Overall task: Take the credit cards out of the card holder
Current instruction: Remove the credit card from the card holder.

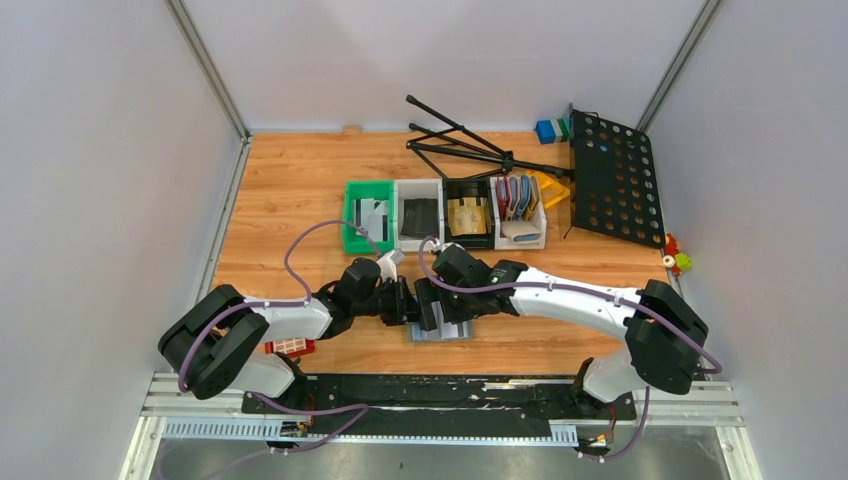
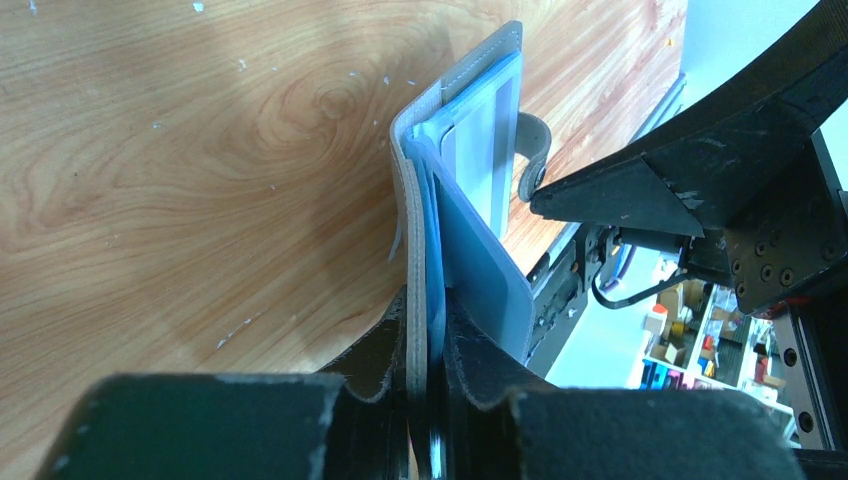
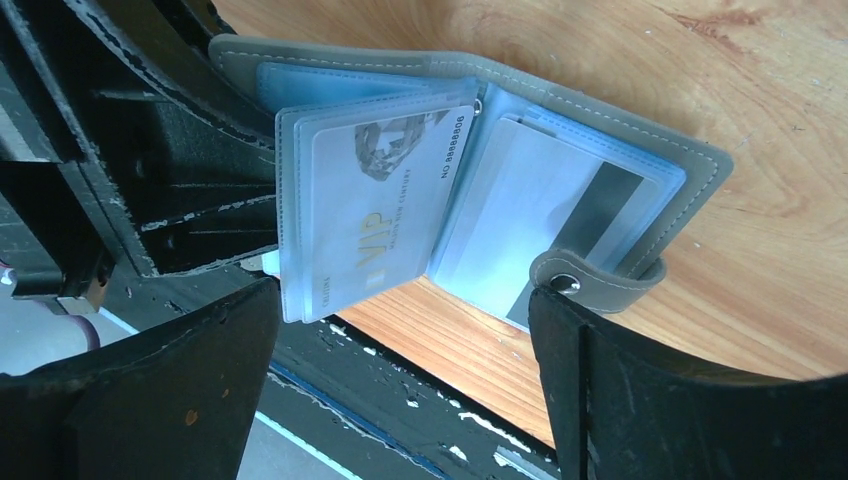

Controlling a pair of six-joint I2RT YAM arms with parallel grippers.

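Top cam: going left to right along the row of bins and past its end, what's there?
green bin → white bin with a black flat item → black bin with a tan item → second white bin with red and blue holders standing in it → black perforated panel

Built alike, in white and black: left arm (image 1: 290, 320), right arm (image 1: 580, 298). Smooth, tapering white shells on the long links. Bulky rounded black housings at 8 and 4 o'clock of the overhead view. Black wrists toward the middle. Dull purple cables (image 1: 300, 245) in loose loops along each arm.

Left gripper (image 2: 428, 310): matte black, with curved fingers (image 2: 375, 365) scuffed grey at the edges. Right gripper (image 3: 402, 295): broad black fingers (image 3: 170, 390), chipped and scratched pale. Small round screw heads (image 2: 768, 245) on its black body, thin black wire (image 2: 625, 293) at 9 o'clock of them.
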